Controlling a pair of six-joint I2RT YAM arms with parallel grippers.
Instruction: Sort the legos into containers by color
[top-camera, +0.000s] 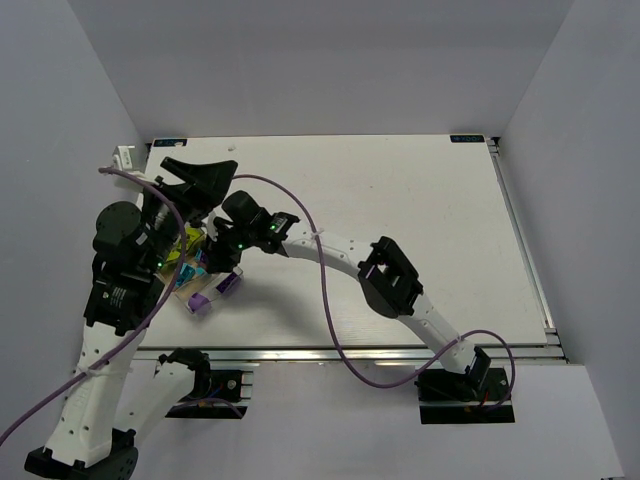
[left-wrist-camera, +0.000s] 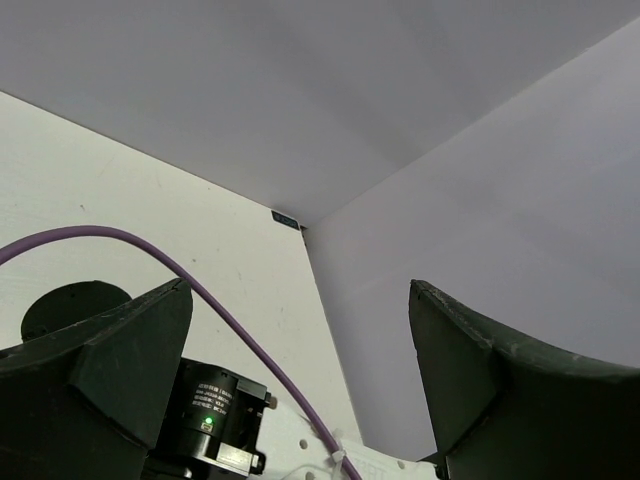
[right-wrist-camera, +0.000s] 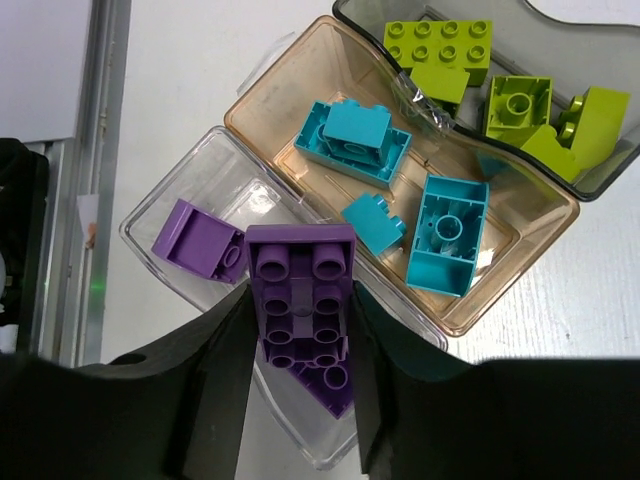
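The left gripper (left-wrist-camera: 300, 330), over the tabletop's (top-camera: 400, 200) left edge, tilts upward with fingers (left-wrist-camera: 130, 360) spread wide. The right gripper (right-wrist-camera: 300, 300) points down, fingers pinching a purple brick (right-wrist-camera: 300, 265).

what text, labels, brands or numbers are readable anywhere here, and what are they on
No text can be read.
On the black motor housing, a label: print too small and blurred.
At the table corner, a dark tag: too small.
On the legos and containers: no lettering seen.
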